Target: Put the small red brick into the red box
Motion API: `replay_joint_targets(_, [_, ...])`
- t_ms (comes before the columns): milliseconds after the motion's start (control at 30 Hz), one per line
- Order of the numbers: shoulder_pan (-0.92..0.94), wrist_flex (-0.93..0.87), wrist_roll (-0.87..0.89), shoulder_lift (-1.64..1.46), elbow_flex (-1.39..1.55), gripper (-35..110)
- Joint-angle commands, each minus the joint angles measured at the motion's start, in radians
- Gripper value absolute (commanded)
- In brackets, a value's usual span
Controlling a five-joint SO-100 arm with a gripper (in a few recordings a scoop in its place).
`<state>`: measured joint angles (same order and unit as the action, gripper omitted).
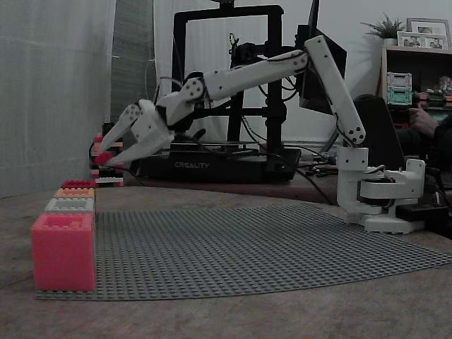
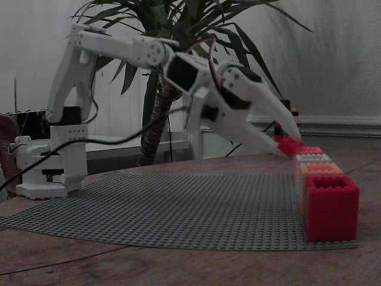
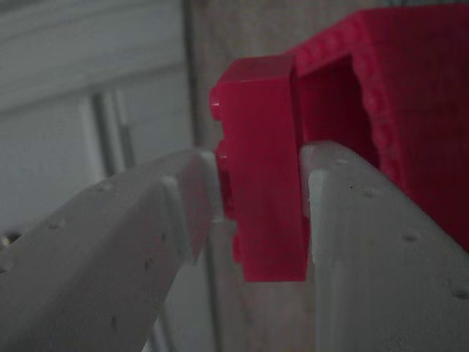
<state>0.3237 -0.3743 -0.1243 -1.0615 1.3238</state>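
My white gripper (image 1: 106, 152) is shut on the small red brick (image 1: 104, 158), held in the air just above the far end of a row of boxes. In the wrist view the brick (image 3: 264, 176) stands upright between my two fingers, and the open red box (image 3: 410, 95) lies right behind it. In the fixed views the row runs from the far red box (image 1: 78, 184) (image 2: 311, 150), past an orange box (image 2: 321, 168) and a grey box (image 1: 69, 205), to a larger red box (image 2: 331, 205) in front. The brick (image 2: 290, 146) hangs at the far red box's edge.
The boxes stand along one edge of a grey studded baseplate (image 1: 247, 247) on a brown table. My arm's base (image 1: 381, 201) sits at the plate's far side. A black 3D printer (image 1: 212, 166) stands behind, a potted plant (image 2: 161, 107) too. A person's hand (image 1: 424, 123) shows at the right.
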Motion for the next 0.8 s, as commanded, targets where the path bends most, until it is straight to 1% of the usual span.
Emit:
replay_joint_targets(0, [-0.003, 0.034, -0.009, 0.011, -0.156, 0])
replay_joint_targets(267, [-0.043, 0.043, -0.012, 0.155, -0.334, 0])
replay_joint_targets(467, [-0.083, 0.029, -0.021, 0.199, -0.37, 1])
replay_joint_targets(567, [-0.089, 0.02, -0.021, 0.202, -0.37, 10])
replay_joint_targets(667, [-0.089, 0.023, -0.028, 0.204, -0.37, 14])
replay_joint_targets(767, [-0.087, 0.023, -0.029, 0.201, -0.37, 13])
